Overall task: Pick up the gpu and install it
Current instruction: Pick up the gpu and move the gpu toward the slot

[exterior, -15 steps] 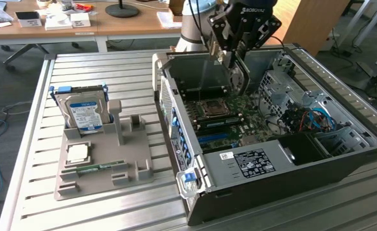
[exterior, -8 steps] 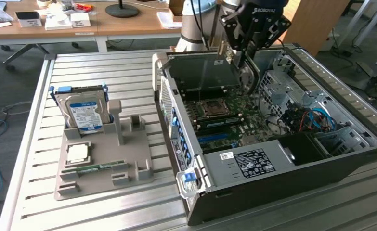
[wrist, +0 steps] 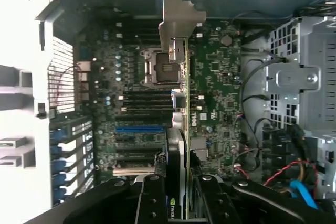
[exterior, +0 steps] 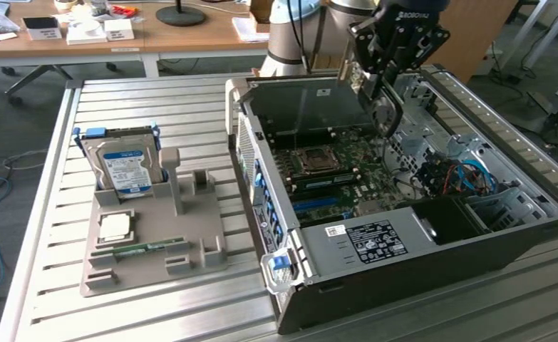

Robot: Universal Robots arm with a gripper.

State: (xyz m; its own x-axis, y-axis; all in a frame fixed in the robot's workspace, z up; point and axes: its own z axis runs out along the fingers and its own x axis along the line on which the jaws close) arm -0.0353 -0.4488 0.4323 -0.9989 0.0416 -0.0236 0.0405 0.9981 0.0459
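The gpu [exterior: 385,114] was off the table [exterior: 164,313] in the exterior view, hanging on edge from the gripper [exterior: 375,84] over the open computer case [exterior: 431,271], above the motherboard [exterior: 341,171] and, to my eye, not yet seated; so the pick-up looked done and the fitting left. In the wrist view the gripper [wrist: 181,200] was clamped on the gpu [wrist: 184,108], fingers [wrist: 152,203] on either face, the card running edge-on away from them, its metal bracket [wrist: 178,19] at the far end, over the motherboard [wrist: 220,72]
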